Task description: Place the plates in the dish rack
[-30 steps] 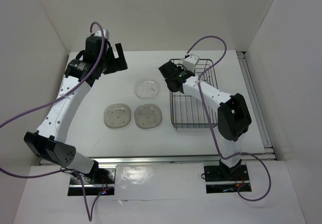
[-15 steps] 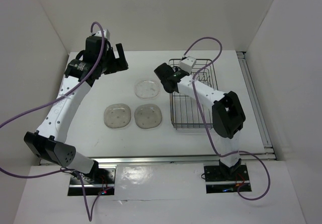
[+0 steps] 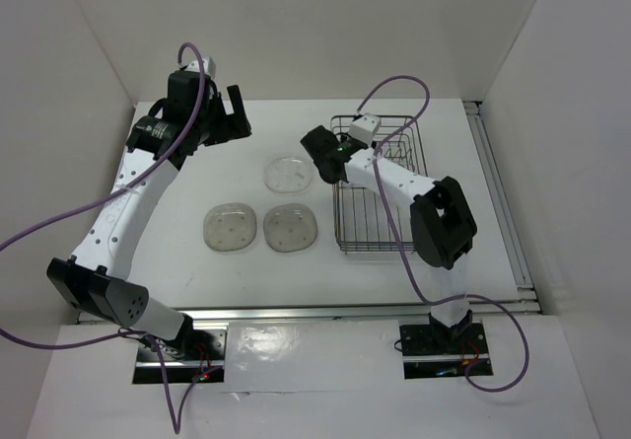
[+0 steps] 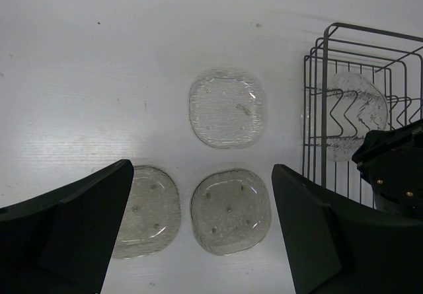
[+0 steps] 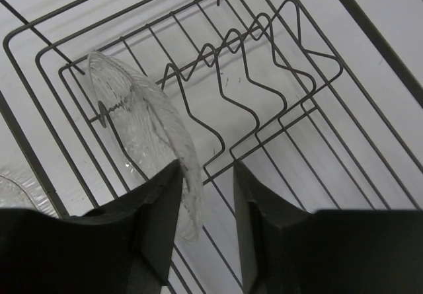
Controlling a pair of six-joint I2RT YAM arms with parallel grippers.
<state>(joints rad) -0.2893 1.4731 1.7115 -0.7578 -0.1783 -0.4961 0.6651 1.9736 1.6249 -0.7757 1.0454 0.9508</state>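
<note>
Tinted plates (image 3: 232, 228) (image 3: 291, 227): lying flat side by side toward near edge. Clear plate (image 3: 289, 173): lying flat just beyond. Dish rack (image 3: 375, 222): sitting rightward, holding second clear plate (image 5: 142, 129) on edge, far-left part; right gripper (image 5: 206, 168) straddling its rim, fingers parted. Left gripper (image 4: 201, 168): hovering far-left, wide open.

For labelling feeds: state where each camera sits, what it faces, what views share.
Top external: above and behind, looking down on table and both arms.
Left wrist: high, looking down on three flat plates and dish rack; own fingers at bottom.
Right wrist: low over the rack, facing the racked plate; own fingers below.
Both wrist views share the racked plate.
</note>
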